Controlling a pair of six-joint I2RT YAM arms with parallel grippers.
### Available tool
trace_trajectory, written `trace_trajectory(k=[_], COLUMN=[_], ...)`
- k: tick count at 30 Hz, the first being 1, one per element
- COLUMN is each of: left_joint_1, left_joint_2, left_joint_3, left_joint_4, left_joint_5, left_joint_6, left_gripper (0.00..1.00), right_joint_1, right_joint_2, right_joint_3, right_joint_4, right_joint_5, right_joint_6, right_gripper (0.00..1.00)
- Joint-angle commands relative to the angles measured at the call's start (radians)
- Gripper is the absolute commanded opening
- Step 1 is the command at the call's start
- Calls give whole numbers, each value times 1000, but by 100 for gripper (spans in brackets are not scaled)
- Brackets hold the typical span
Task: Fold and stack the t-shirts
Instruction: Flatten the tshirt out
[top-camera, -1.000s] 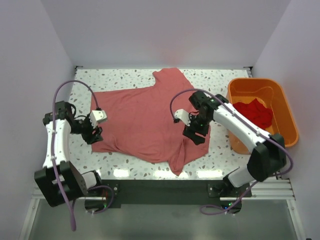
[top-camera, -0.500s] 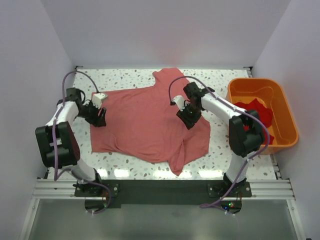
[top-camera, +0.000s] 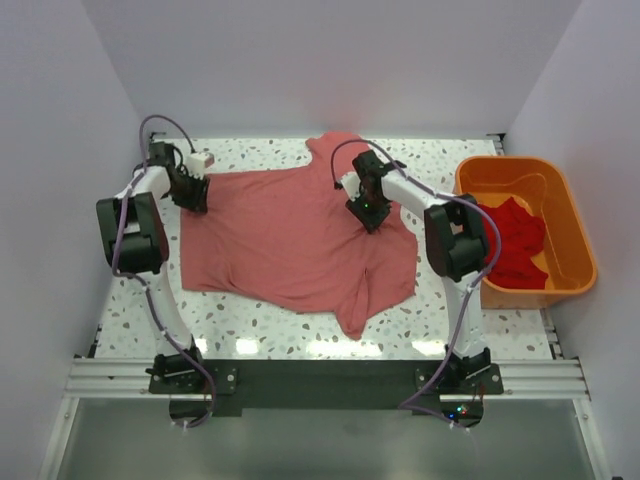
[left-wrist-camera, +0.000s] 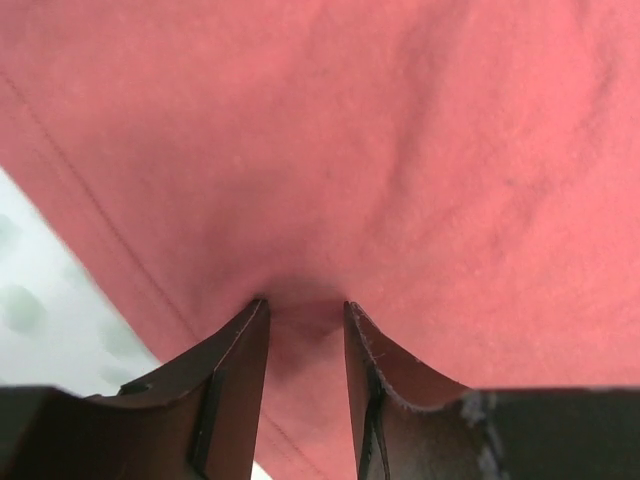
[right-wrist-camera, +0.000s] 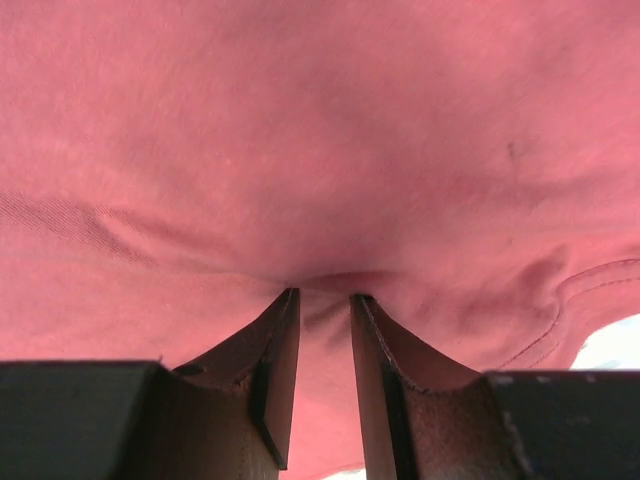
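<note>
A salmon-pink t-shirt (top-camera: 290, 235) lies spread flat across the speckled table (top-camera: 440, 300). My left gripper (top-camera: 192, 190) presses down on its far-left corner. The left wrist view shows that gripper (left-wrist-camera: 305, 305) part-way open, tips dimpling the pink cloth (left-wrist-camera: 400, 130) beside a hem seam. My right gripper (top-camera: 368, 210) sits on the shirt's far right part, below the collar. In the right wrist view it (right-wrist-camera: 325, 293) stands narrow, with wrinkled pink cloth (right-wrist-camera: 300, 120) under the parted fingers. A brighter red t-shirt (top-camera: 510, 235) lies crumpled in the tub.
An orange plastic tub (top-camera: 578, 235) stands at the right edge of the table, holding the red shirt. White walls close in the left, far and right sides. Bare table (left-wrist-camera: 40, 290) shows left of the shirt's hem.
Both arms have swung from the shirt's near half to its far half, the left to the far-left corner, the right up near the collar. Both sets of jaws have narrowed onto the cloth.
</note>
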Motion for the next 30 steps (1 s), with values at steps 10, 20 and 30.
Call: trace_trajectory(k=[10,20,30], left_joint_1=[29,-22,-45], left_joint_2=[-14,-324,-428], left_joint_3=[334,-129,-292], left_joint_4=[-222,-310,-255], left_joint_5=[217,312,261], left_joint_6=[182,360,349], left_gripper=[63,66,71], right_joint_1=[-65,-52,-18], right_joint_2=[-60,-201,-85], right_joint_3=[347,22,-1], right_joint_4=[-191,-291,-194], right_joint_5=[-185,-391,-460], right_joint_6=[-39,121,227], right_gripper=[46,43,44])
